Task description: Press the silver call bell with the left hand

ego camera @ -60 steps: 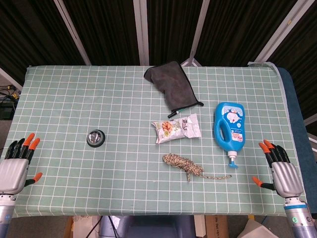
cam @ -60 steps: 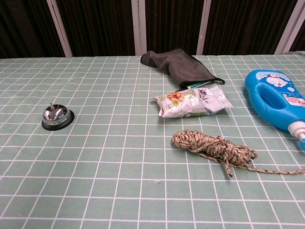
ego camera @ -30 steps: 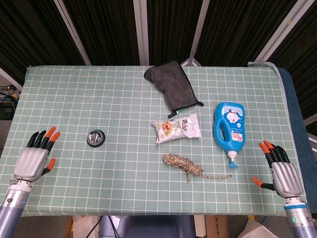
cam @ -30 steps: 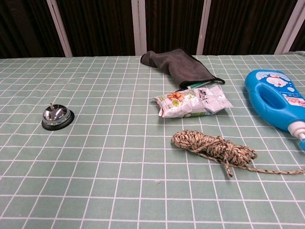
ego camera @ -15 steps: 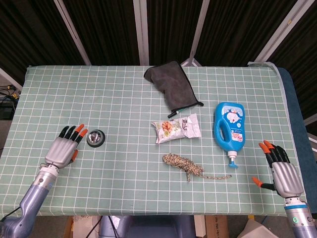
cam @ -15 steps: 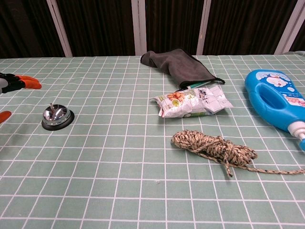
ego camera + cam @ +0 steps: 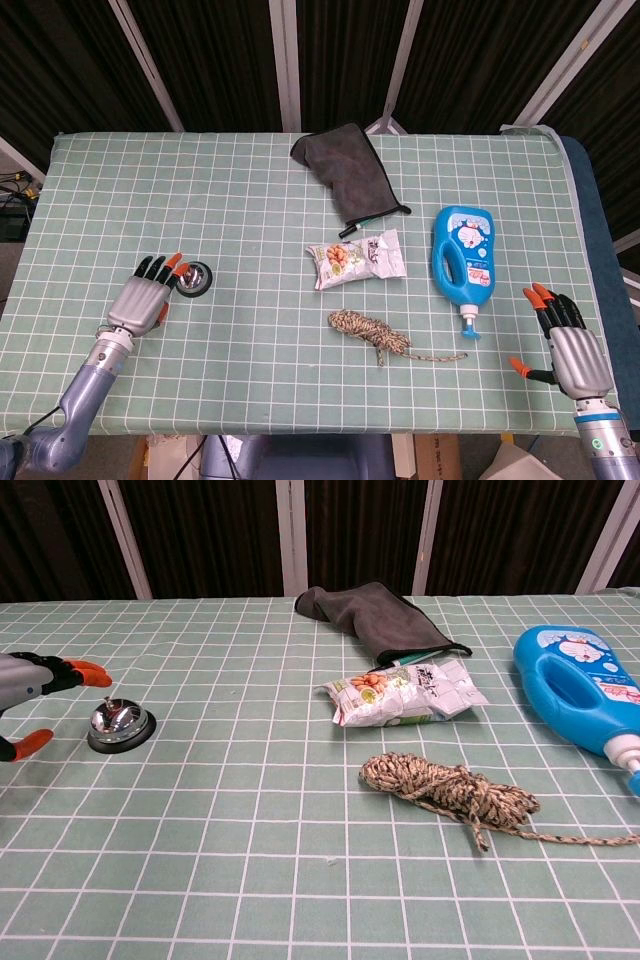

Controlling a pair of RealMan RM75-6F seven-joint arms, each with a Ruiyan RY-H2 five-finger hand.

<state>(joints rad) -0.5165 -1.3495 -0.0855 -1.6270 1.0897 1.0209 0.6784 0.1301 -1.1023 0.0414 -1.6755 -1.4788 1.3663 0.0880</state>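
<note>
At the near right edge of the table (image 7: pixel 250 400), the right hand (image 7: pixel 568 345) hovers with fingers spread, holding nothing. Further left, the left hand (image 7: pixel 143 297) hovers with fingers apart, its orange tips just beside the bell (image 7: pixel 196 278). Right of centre lie string (image 7: pixel 370 331), a snack bag (image 7: pixel 357 259) and a blue bottle (image 7: pixel 463 255).

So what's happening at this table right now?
The left hand is reaching toward the silver call bell, fingers spread, just left of it; the chest view shows its fingertips above and beside the bell, not yet pressing. The right hand hovers open at the table's right edge, away from the blue bottle.
</note>
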